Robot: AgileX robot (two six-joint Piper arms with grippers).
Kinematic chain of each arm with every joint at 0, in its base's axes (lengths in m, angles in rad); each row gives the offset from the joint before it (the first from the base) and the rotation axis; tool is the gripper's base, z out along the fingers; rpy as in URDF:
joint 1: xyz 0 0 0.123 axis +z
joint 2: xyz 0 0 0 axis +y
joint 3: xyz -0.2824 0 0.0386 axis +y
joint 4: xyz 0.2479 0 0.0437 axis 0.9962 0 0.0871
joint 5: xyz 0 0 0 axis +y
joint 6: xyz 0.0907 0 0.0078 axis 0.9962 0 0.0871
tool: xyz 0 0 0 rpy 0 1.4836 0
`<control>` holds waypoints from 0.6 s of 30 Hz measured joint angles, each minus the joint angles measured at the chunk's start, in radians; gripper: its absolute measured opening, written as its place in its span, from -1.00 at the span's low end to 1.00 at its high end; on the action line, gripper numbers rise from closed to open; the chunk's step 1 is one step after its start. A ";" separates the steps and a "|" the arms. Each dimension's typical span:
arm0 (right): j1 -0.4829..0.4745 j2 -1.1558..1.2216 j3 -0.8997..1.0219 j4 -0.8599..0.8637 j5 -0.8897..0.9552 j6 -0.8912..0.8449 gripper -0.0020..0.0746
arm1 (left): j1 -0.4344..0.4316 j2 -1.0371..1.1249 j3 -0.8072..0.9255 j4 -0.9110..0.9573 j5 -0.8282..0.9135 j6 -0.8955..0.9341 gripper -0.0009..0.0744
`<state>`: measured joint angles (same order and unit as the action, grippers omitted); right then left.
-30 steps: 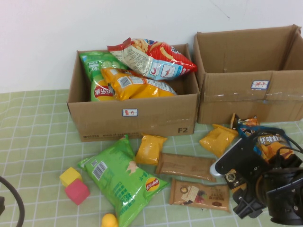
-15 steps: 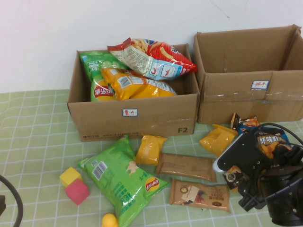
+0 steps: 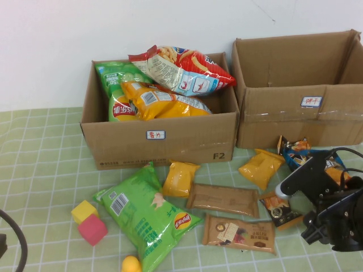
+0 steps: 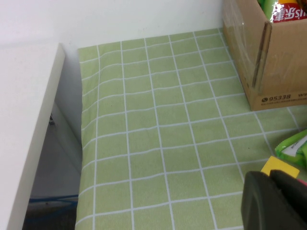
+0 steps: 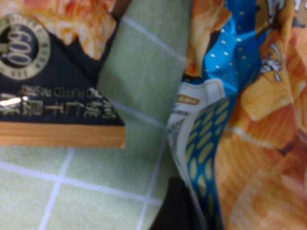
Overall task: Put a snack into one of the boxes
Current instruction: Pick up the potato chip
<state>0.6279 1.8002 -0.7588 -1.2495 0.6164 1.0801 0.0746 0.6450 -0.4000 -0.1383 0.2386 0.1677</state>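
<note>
The worktop (image 3: 45, 170) carries two cardboard boxes: the left box (image 3: 164, 141) is already heaped with chip bags, while the right box (image 3: 295, 113) appears empty as far as can be seen. The approach step seems to be in hand. The right hand (image 3: 320, 226) is lowered at the near right of the worktop over the blue-and-orange bag (image 3: 298, 150), which lies just in front of the right box, partly hidden under the arm. In the right wrist view that bag (image 5: 240, 120) fills one side, with a dark packet (image 5: 53, 96) beside it; whether the right hand is released or clenched cannot be told. The bag's long axis appears to run from near the box wall toward the robot, its crimped end pointing at the box. A grip across that axis would be called for next, then a lift over the wall. The left hand (image 4: 273, 201) is parked low at the near left, near the yellow block (image 4: 279, 168); its state cannot be told.
</note>
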 joint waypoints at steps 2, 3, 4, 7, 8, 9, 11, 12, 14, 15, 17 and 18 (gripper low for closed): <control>-0.002 0.000 0.000 -0.002 -0.014 0.000 0.57 | 0.000 0.000 0.000 0.000 0.000 0.000 -0.98; -0.002 0.000 0.000 -0.002 -0.018 0.000 0.48 | 0.000 0.000 0.000 0.000 0.000 0.000 -0.98; -0.002 0.000 0.000 -0.004 -0.020 0.000 0.41 | 0.000 0.000 0.000 0.000 0.000 0.000 -0.98; -0.002 0.000 0.000 -0.004 -0.022 0.000 0.11 | 0.000 0.000 0.000 0.000 0.000 0.000 -0.98; -0.002 0.000 0.000 -0.007 -0.019 0.000 0.01 | 0.000 0.000 0.000 0.000 0.000 0.000 -0.98; -0.002 0.000 0.000 -0.014 -0.011 0.000 -0.08 | 0.000 0.000 0.000 0.000 0.000 0.000 -0.98; -0.002 0.000 0.000 -0.028 0.019 0.000 -0.23 | 0.000 0.000 0.000 0.000 0.000 0.000 -0.98; -0.002 0.000 0.000 -0.033 0.038 0.000 -0.28 | 0.000 0.000 0.000 0.000 0.000 0.000 -0.98; -0.002 0.000 0.000 -0.039 0.078 0.003 -0.35 | 0.000 0.000 0.000 0.000 0.000 -0.002 -0.98; -0.002 0.000 -0.003 -0.039 0.100 0.004 -0.36 | 0.000 0.000 0.000 0.000 0.000 -0.002 -0.98; -0.004 -0.008 -0.010 -0.039 0.128 0.005 -0.38 | 0.000 0.000 0.000 0.000 0.000 -0.002 -0.98; -0.003 -0.019 -0.012 -0.039 0.138 0.007 -0.40 | 0.000 0.000 0.000 0.000 0.000 -0.002 -0.98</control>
<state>0.6252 1.7812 -0.7703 -1.2888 0.7542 1.0871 0.0746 0.6450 -0.4000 -0.1383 0.2386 0.1657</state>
